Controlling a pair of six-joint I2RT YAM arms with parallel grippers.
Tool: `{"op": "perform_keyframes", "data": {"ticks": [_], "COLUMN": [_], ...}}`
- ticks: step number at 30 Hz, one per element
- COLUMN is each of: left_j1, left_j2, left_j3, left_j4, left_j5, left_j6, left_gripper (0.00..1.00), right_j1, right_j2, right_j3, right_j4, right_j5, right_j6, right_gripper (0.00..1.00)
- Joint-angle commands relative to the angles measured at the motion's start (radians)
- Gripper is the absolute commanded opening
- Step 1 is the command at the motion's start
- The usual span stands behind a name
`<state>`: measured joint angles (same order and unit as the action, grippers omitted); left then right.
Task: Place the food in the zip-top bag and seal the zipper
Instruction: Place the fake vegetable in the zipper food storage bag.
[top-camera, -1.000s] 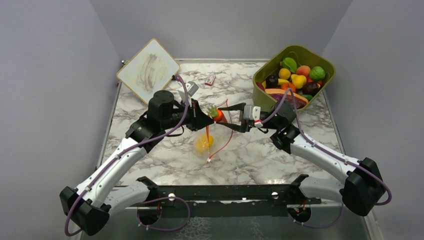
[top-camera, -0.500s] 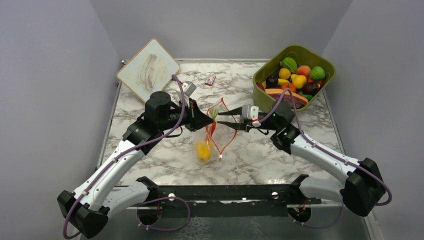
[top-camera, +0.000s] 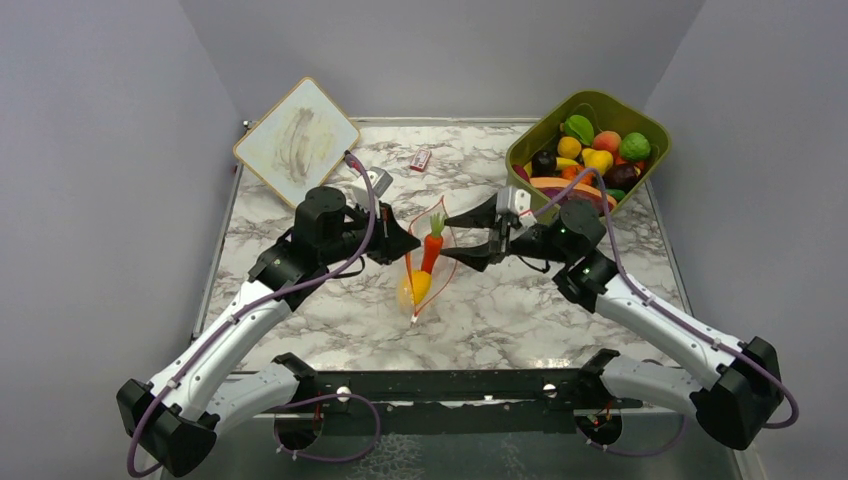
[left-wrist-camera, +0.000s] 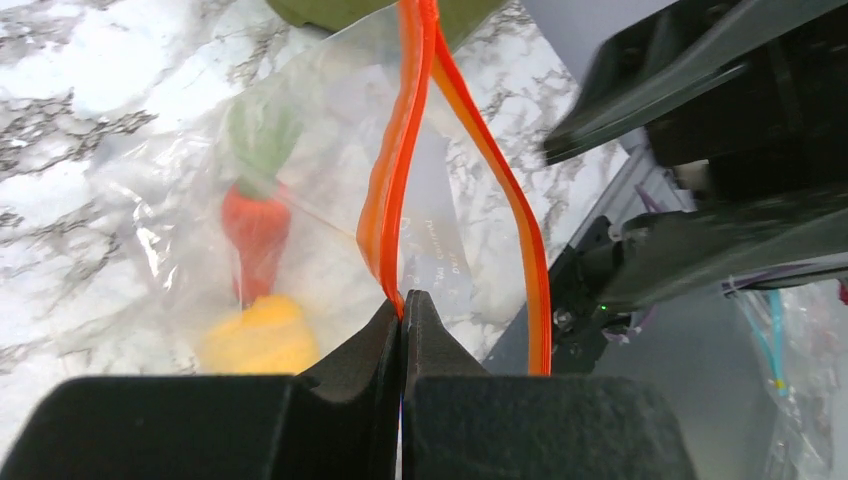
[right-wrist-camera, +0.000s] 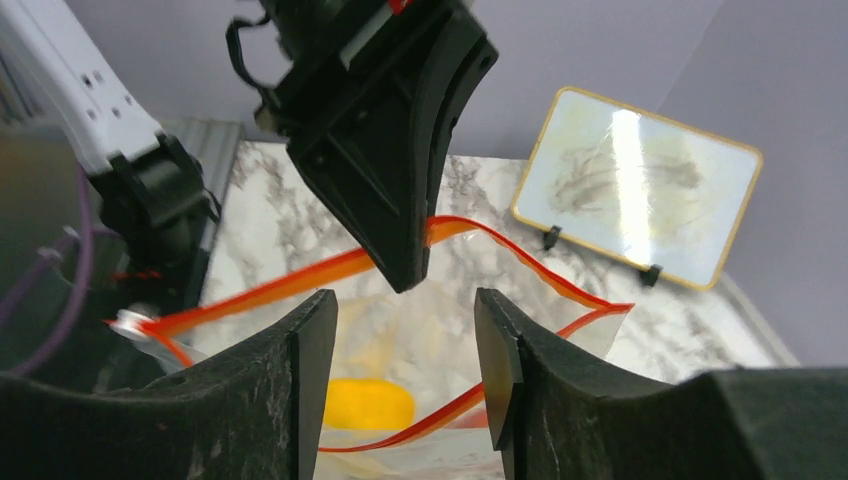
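Observation:
The clear zip-top bag (top-camera: 443, 264) hangs open at the table's middle, its orange-red zipper (top-camera: 409, 262) spread in a loop. An orange carrot (top-camera: 431, 252) and a yellow fruit (top-camera: 418, 288) lie inside it. My left gripper (top-camera: 405, 241) is shut on the zipper strip (left-wrist-camera: 402, 290); the carrot (left-wrist-camera: 258, 225) and yellow fruit (left-wrist-camera: 258, 338) show through the plastic. My right gripper (top-camera: 468, 237) is open and empty just right of the bag mouth. In the right wrist view its jaws (right-wrist-camera: 405, 305) frame the zipper (right-wrist-camera: 300, 281) and yellow fruit (right-wrist-camera: 368, 403).
An olive-green tub (top-camera: 533, 136) with several more toy fruits stands at the back right. A tilted framed board (top-camera: 296, 142) stands at the back left, also in the right wrist view (right-wrist-camera: 635, 185). A small red-white packet (top-camera: 421, 159) lies at the back.
The carrot, held at the bag mouth by my right gripper, has dropped into the bag. The right gripper has opened and drawn back very slightly right. The left gripper still holds the zipper.

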<state>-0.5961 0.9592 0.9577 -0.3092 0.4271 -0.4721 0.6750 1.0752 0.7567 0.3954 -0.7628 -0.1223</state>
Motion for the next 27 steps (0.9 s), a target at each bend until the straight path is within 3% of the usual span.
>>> {"op": "perform_keyframes", "data": {"ticks": [1, 4, 9, 16, 19, 27], "left_j1": [-0.001, -0.001, -0.001, -0.001, 0.0, -0.001], "left_j2": [-0.027, -0.035, -0.058, -0.09, -0.113, -0.11], "left_j3": [-0.012, -0.017, -0.025, -0.068, -0.116, -0.172], "left_j4": [0.012, 0.027, 0.054, 0.083, 0.113, 0.151], "left_j5": [-0.091, -0.138, -0.234, -0.209, -0.187, -0.211], "left_j6": [0.069, 0.116, 0.194, 0.304, 0.318, 0.327], "left_gripper": [0.0, 0.0, 0.0, 0.0, 0.0, 0.0], "right_j1": [0.005, 0.006, 0.006, 0.004, 0.004, -0.088], "right_j2": [-0.06, -0.1, -0.147, -0.01, 0.046, 0.211], "right_j3": [0.075, 0.108, 0.195, 0.403, 0.427, 0.552], "right_j4": [-0.086, -0.166, -0.384, -0.711, -0.704, -0.717], "right_j5": [0.147, 0.237, 0.523, 0.856, 0.91, 1.087], "right_j6": [0.353, 0.472, 0.618, 0.441, 0.314, 0.129], "right_gripper": [0.54, 0.5, 0.46, 0.56, 0.62, 0.63]}}
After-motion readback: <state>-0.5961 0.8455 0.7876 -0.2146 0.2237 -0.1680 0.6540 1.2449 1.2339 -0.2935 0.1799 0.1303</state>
